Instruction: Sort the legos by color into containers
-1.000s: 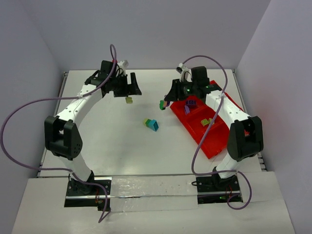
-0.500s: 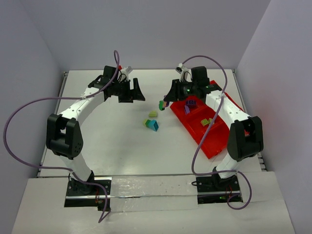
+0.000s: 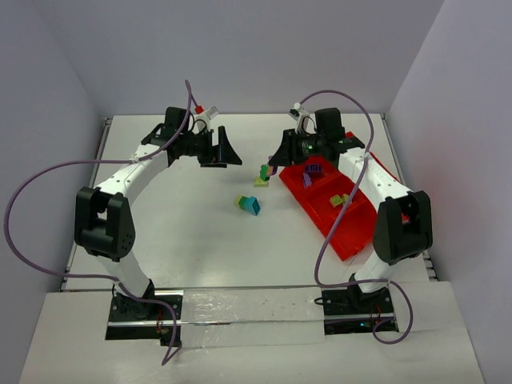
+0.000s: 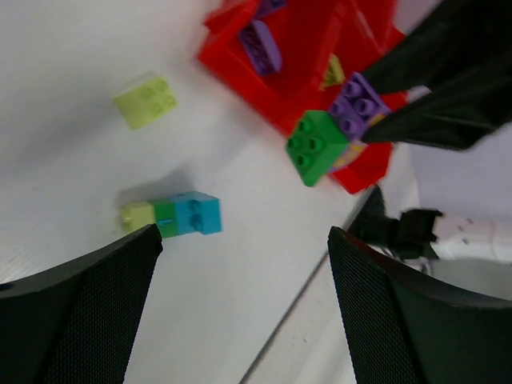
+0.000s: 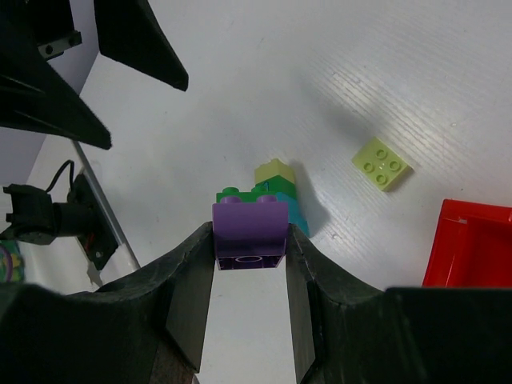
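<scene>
Top external view: a white table (image 3: 176, 232) with both arms reaching over its far half and a red tray (image 3: 352, 232) lying at an angle on the right of the frame.
Left gripper (image 3: 222, 158): released, jaws spread wide with nothing between them; upper centre of the frame, above bare table.
Right gripper (image 3: 274, 166): clenched on a purple-and-green stack (image 3: 265, 171), just left of the tray's far-left corner.
Held stack, left wrist view: the green brick (image 4: 314, 148) points toward the camera and the purple brick (image 4: 358, 104) is pinched behind it; the black right fingers (image 4: 436, 80) cover part of the tray's edge.
Held stack, right wrist view: the purple brick (image 5: 250, 224) sits between the two pads and hides part of the stack lying on the table beyond it.
Loose pale yellow brick (image 3: 259, 182): flat on the table, studs up, just below the held stack in the frame and near the tray.
Yellow-green-teal stack (image 3: 248, 204): on its side at the centre of the table, well apart from the tray.
Tray contents: purple bricks (image 3: 314, 169) in the far compartment, a yellow-green piece (image 3: 340, 200) in the next one.
In the way: the right gripper and its load hang between the left gripper and the tray.
</scene>
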Tool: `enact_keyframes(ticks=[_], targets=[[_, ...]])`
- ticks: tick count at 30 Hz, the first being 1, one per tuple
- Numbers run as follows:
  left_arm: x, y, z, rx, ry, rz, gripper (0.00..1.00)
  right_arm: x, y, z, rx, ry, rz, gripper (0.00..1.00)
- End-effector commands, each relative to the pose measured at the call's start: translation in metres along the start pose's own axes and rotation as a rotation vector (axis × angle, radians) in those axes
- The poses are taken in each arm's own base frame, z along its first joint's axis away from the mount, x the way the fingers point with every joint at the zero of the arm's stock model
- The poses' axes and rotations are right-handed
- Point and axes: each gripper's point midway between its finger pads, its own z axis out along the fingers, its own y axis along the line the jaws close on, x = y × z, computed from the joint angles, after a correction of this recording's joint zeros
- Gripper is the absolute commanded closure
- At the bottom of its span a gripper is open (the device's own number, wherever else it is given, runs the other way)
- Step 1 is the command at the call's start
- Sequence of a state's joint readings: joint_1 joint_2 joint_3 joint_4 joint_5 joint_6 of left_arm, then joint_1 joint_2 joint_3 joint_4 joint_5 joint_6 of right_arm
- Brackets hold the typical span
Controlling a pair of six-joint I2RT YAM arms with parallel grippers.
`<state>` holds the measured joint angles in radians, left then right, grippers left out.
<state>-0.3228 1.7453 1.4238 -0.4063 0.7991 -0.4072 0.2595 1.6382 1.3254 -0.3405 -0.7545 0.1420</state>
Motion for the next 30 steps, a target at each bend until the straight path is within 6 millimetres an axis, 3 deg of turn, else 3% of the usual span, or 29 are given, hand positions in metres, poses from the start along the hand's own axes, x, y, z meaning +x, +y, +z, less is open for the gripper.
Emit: enact_keyframes(ticks=[1, 7, 15, 30], targets=[[-0.004, -0.069, -0.022, 0.339, -0.004, 0.137, 0.09, -0.041, 0.037, -0.021, -0.11, -0.106, -0.091, 0.94], [-0.005, -0.094, -0.031, 0.469, -0.025, 0.15, 0.1, -0.048, 0.063, -0.025, -0.253, -0.128, -0.108, 0.94], [-0.002, -0.102, -0.026, 0.506, -0.003, 0.164, 0.14, -0.053, 0.095, -0.034, -0.458, -0.129, -0.094, 0.95], [-0.001, -0.117, -0.017, 0.561, 0.03, 0.174, 0.23, -0.048, 0.115, -0.03, -0.554, -0.093, -0.115, 0.95]])
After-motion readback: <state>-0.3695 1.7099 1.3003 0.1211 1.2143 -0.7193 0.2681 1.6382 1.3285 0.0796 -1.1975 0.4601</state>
